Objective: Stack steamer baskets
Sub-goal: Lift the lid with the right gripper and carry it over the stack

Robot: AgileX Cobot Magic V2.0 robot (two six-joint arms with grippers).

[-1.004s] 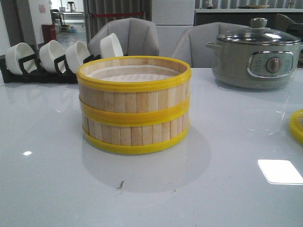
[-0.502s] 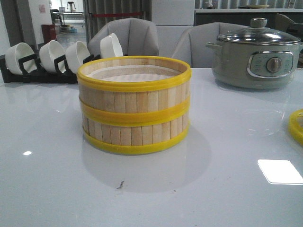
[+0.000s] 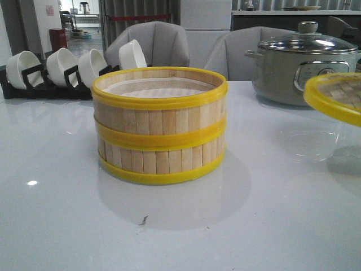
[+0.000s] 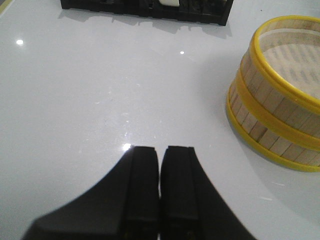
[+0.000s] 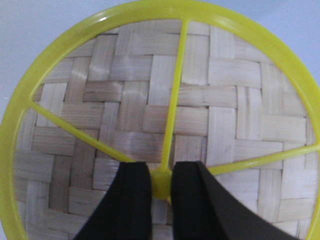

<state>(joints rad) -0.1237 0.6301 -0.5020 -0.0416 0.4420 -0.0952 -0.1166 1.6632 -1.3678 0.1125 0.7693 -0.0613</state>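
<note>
Two steamer baskets (image 3: 159, 125) of pale slats with yellow rims stand stacked at the table's middle; the top one is open, with a whitish liner inside. They also show in the left wrist view (image 4: 280, 100). The woven-bamboo lid (image 3: 337, 96) with a yellow rim hangs tilted in the air at the right edge of the front view. My right gripper (image 5: 161, 172) is shut on the lid's yellow centre knob (image 5: 161, 182), over the woven lid top (image 5: 150, 100). My left gripper (image 4: 159, 152) is shut and empty above bare table, apart from the stack.
A grey-green electric pot (image 3: 304, 65) with a glass lid stands at the back right, behind the lifted lid. A black rack (image 3: 51, 84) with white bowls stands at the back left, also in the left wrist view (image 4: 145, 7). Grey chairs stand behind the table.
The lid, which lay at the table's right edge, has been lifted and has moved left and up into view. The stack has not moved.
</note>
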